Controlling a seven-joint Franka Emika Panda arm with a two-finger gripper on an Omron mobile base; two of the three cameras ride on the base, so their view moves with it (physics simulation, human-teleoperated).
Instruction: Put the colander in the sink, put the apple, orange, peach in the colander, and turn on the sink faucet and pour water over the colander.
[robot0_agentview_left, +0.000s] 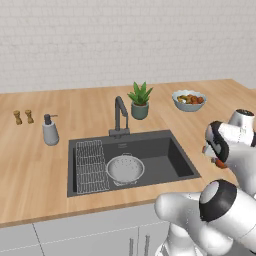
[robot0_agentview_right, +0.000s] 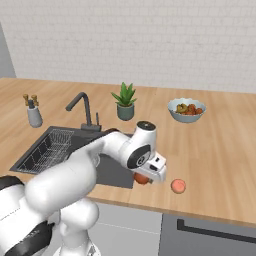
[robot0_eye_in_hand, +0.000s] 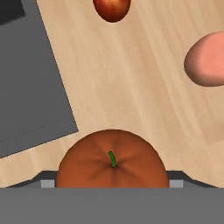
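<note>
The orange (robot0_eye_in_hand: 113, 159) lies on the wooden counter right of the sink (robot0_agentview_left: 170, 155), and its sides meet the jaws of my gripper (robot0_agentview_right: 144, 176), which is shut on it. In the right base view the orange (robot0_agentview_right: 141, 179) shows just under the hand. The pale pink peach (robot0_agentview_right: 178, 186) rests a little to its right, also the peach (robot0_eye_in_hand: 208, 59) in the hand view. Beyond the orange sits the red apple (robot0_eye_in_hand: 112, 8). The silvery colander (robot0_agentview_left: 125, 169) stands in the sink beside the wire rack (robot0_agentview_left: 91, 166). Behind the basin rises the dark faucet (robot0_agentview_left: 119, 116); I see no water running.
A blue-grey bowl of mixed food (robot0_agentview_left: 189, 100) and a potted plant (robot0_agentview_left: 140, 100) stand at the back of the counter. The soap dispenser (robot0_agentview_left: 50, 131) and two small shakers (robot0_agentview_left: 23, 117) are left of the sink. The counter's front edge runs close in front of the fruit.
</note>
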